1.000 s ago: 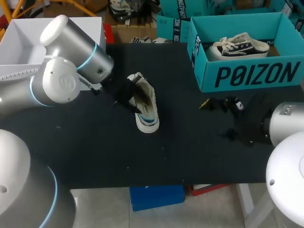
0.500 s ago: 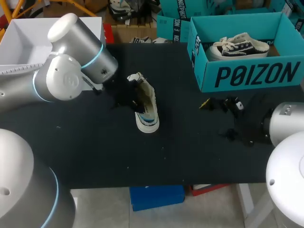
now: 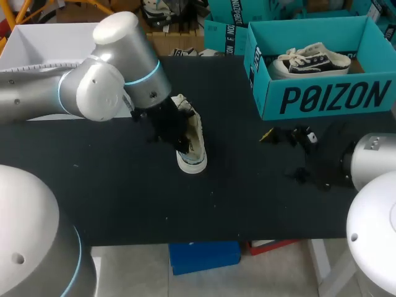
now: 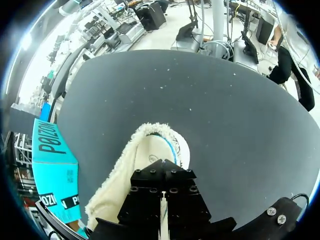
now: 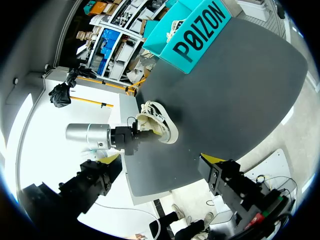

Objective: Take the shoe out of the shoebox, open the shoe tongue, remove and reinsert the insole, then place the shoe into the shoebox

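The right gripper (image 3: pixel 272 134) sits over the near right part of the black table (image 3: pixel 124 198); it is spread open. To its left, about mid-table, the white shoe (image 3: pixel 195 148) rests on its sole, heel toward the near edge. The left gripper (image 3: pixel 178 133) comes in from the left and is buried in the shoe's opening, so I cannot tell whether it grips anything. At the far right stands the teal shoebox (image 3: pixel 322 102), with a dark sneaker (image 3: pixel 315 60) inside it.
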